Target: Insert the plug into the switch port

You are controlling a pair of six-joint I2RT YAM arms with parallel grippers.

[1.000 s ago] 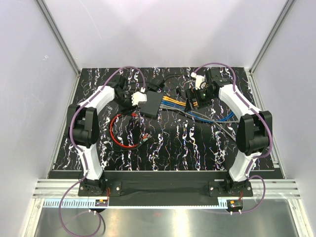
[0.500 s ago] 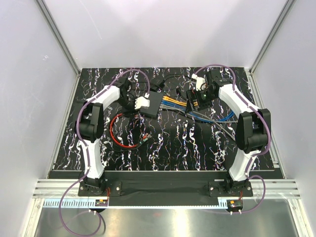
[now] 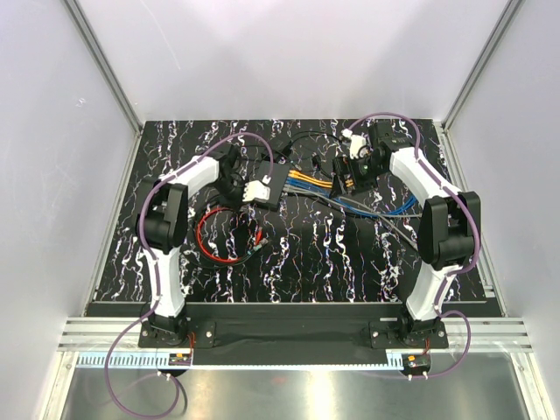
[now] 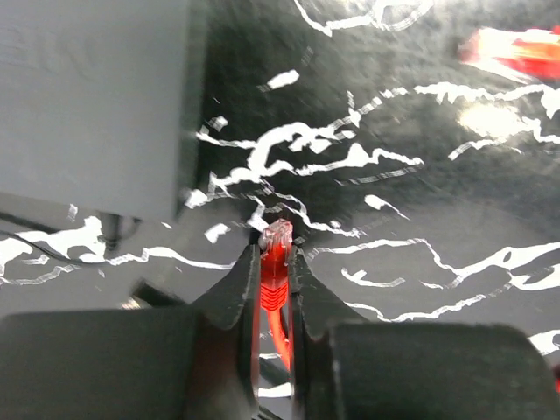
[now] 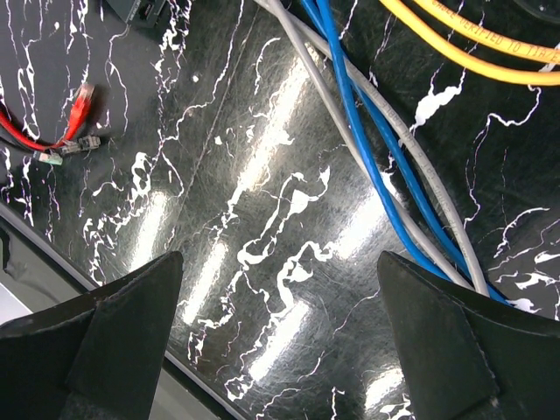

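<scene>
The step in hand is the approach to the port. The left gripper (image 4: 273,262) is pinched narrow on the red plug (image 4: 278,238), whose tip pokes out just past the fingertips. In the top view this gripper sits against the near-left side of the switch (image 3: 278,180), the flat black box at the far middle of the table (image 3: 306,262). The plug looks not yet seated: in the left wrist view it points at bare table, with a blurred grey block (image 4: 96,105), probably the switch body, up to its left. The next move, as I judge it, calls for finding the socket edge, squaring the plug to one opening and pushing straight in with the switch kept from sliding. The red cable (image 3: 210,238) loops on the near side of that gripper. The right gripper (image 5: 278,262) is spread wide and holds nothing, hanging over the blue cables (image 5: 354,122) and yellow cables (image 5: 472,59) to the right of the switch. No view shows the sockets themselves. The left gripper covers part of the switch from above, and which way the plug's latch faces cannot be made out through the blur.
</scene>
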